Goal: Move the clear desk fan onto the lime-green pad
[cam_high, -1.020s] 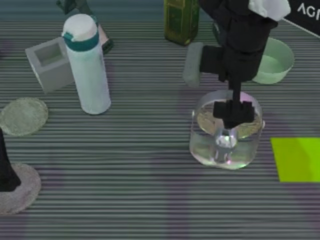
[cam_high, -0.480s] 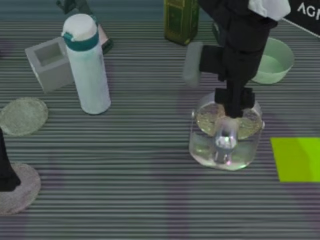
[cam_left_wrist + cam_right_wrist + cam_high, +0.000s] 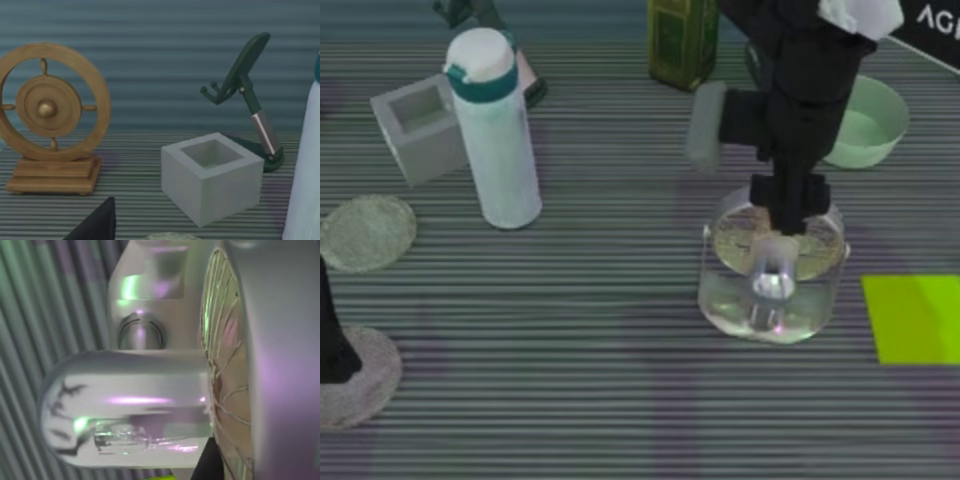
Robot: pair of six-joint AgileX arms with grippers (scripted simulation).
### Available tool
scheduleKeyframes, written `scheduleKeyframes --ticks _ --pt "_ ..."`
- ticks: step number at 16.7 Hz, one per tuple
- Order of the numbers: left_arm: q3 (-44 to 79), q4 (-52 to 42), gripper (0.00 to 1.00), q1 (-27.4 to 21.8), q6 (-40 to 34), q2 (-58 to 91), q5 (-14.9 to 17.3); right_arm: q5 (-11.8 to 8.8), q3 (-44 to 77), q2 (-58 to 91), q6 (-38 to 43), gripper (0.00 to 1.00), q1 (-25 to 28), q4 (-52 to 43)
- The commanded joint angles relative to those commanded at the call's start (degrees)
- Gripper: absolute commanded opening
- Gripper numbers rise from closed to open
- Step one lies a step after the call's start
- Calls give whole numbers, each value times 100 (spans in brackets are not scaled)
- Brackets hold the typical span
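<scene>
The clear desk fan [image 3: 770, 300] stands right of the table's middle, with a transparent housing, a yellowish grille and a silvery hub. My right gripper [image 3: 788, 225] reaches down onto its far upper rim and is shut on the fan. In the right wrist view the hub [image 3: 125, 405] fills the picture, and one dark finger [image 3: 207, 465] lies against the grille. The lime-green pad [image 3: 915, 318] lies flat at the right edge, a short gap from the fan. My left arm [image 3: 330, 340] is parked at the far left edge.
Behind the fan are a pale green bowl [image 3: 868, 122] and an olive bottle [image 3: 682, 40]. To the left stand a white bottle [image 3: 498, 135] and a grey cube box [image 3: 418, 125]. Two mesh coasters [image 3: 365, 232] lie far left.
My right gripper has drawn back from over the hub to the fan's far rim and then held there. The fan has barely shifted. The left arm has not moved.
</scene>
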Motion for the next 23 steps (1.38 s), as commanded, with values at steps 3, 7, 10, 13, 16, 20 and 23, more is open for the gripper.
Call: scheduleKeyframes --ticks 3,7,10,13,16,20,23 --pt "0 0 100 0 0 0 0 0 0 0 0 0 0 0" --pt "0 0 100 0 0 0 0 0 246 33 8 0 -13 -233" --pt "0 0 100 0 0 0 0 1 975 130 2 0 10 -794" --pt "0 0 100 0 0 0 0 2 1456 192 -4 0 32 -1240" --pt "0 0 100 0 0 0 0 2 1494 195 -2 0 32 -1277" --pt "0 0 100 0 0 0 0 -3 1447 136 178 0 -7 -1253" --pt "0 0 100 0 0 0 0 -18 1318 -8 884 0 -81 -1205"
